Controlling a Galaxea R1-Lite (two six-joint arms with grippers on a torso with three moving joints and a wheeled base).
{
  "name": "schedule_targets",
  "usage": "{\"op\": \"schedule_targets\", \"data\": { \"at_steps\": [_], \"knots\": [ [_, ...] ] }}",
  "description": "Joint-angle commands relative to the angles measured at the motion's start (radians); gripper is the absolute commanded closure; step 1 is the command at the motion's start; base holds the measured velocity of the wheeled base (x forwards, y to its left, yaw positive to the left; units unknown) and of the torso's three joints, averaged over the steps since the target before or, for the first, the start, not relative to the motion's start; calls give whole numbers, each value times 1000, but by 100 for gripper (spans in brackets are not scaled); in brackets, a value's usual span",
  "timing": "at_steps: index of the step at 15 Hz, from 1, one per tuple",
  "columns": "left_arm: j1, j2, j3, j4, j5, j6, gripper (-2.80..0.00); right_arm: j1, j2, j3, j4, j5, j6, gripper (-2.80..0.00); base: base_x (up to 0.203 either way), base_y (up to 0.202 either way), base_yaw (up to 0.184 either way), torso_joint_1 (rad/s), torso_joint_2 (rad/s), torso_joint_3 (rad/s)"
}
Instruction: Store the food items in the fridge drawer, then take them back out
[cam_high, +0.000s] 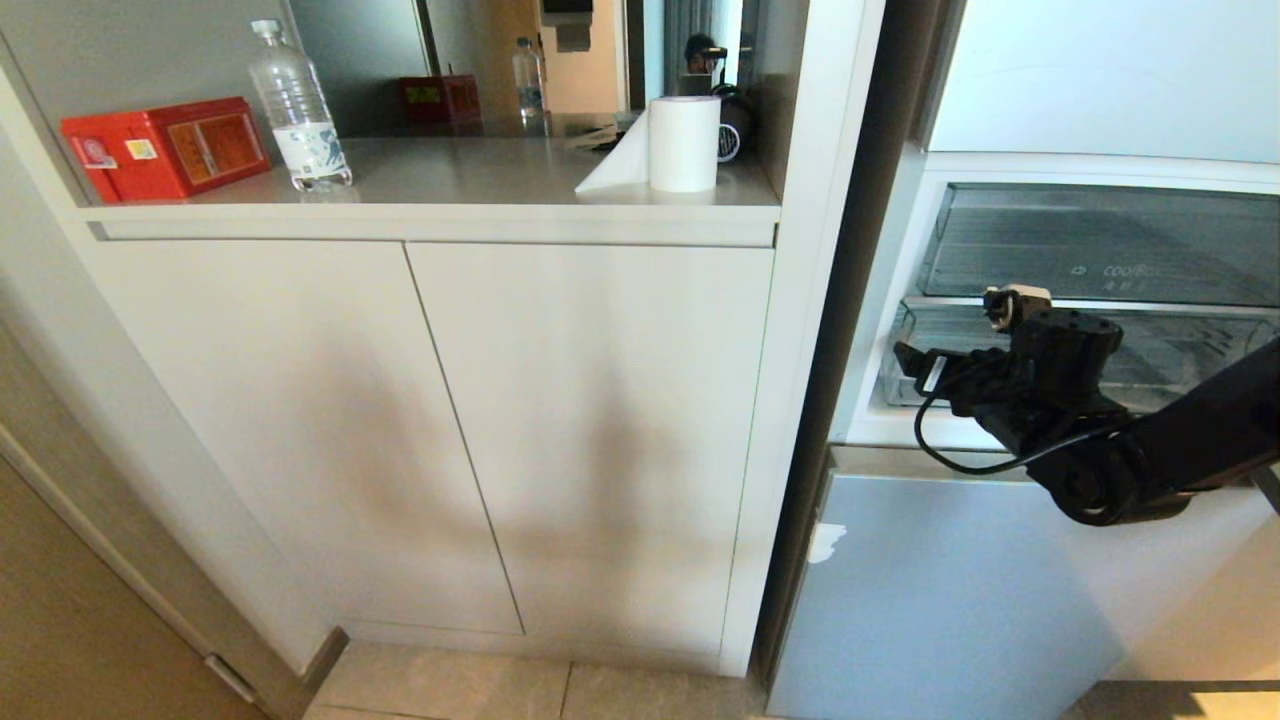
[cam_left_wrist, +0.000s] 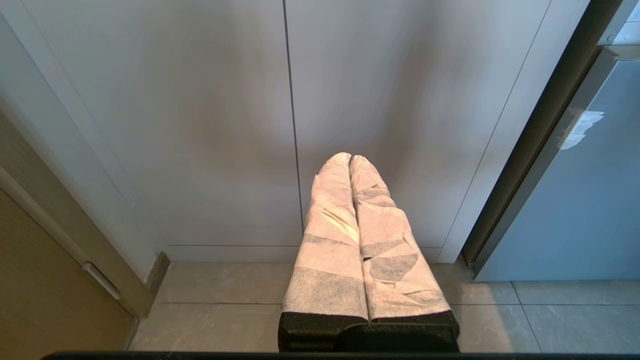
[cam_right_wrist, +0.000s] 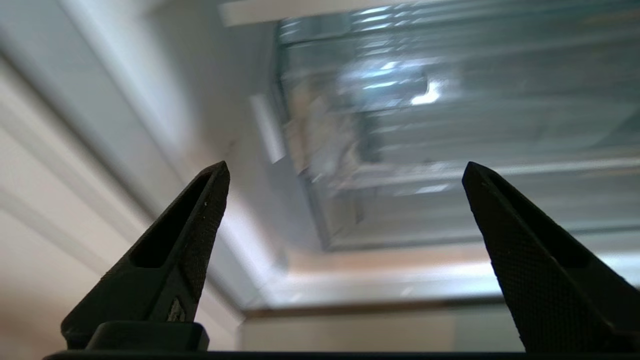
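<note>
The right gripper (cam_high: 915, 368) is raised in front of the open fridge compartment at the 3 o'clock side of the head view, its black arm reaching in from the right edge with a cable looped under the wrist. Its fingers (cam_right_wrist: 200, 220) stand spread wide apart with nothing between them, and through the gap the right wrist view shows blurred clear plastic and the white fridge frame. The fridge drawer (cam_high: 1180, 355), the lower clear one with the ribbed floor, sits closed just behind the gripper; whether the fingertips touch its front lip cannot be told. Directly above it, toward 2 o'clock, is the upper clear drawer (cam_high: 1100, 245) with faint lettering on its front. None of the red food items can be seen in any view, and the drawer's contents cannot be made out through the plastic. Below the drawers, at 4 o'clock, is a pale blue fridge door (cam_high: 950, 590). The left gripper (cam_left_wrist: 350, 162) hangs low in front of the white cabinet doors (cam_left_wrist: 200, 125), above the tiled floor (cam_left_wrist: 225, 300); its paper-wrapped fingers (cam_left_wrist: 330, 210) are pressed together and hold nothing. On the countertop (cam_high: 470, 170) at 11 o'clock stand a red box (cam_high: 165, 148) and a clear water bottle (cam_high: 298, 110), with a white paper towel roll (cam_high: 684, 143) toward 12 o'clock.
</note>
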Motion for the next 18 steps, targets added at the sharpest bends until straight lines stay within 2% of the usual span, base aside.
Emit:
{"op": "schedule_targets", "data": {
  "at_steps": [1,12,13,18],
  "knots": [
    [0,0,2,0,0,0,0,-1,37,-29,-6,-7,-17,-280,0,0,0,0,0,0],
    [0,2,2,0,0,0,0,4,141,-202,-1,-36,-27,-280,0,0,0,0,0,0],
    [0,0,2,0,0,0,0,10,148,-209,-1,-36,-26,0,0,0,0,0,0,0],
    [0,1,2,0,0,0,0,66,160,-241,-1,-42,-26,0,0,0,0,0,0,0]
  ]
}}
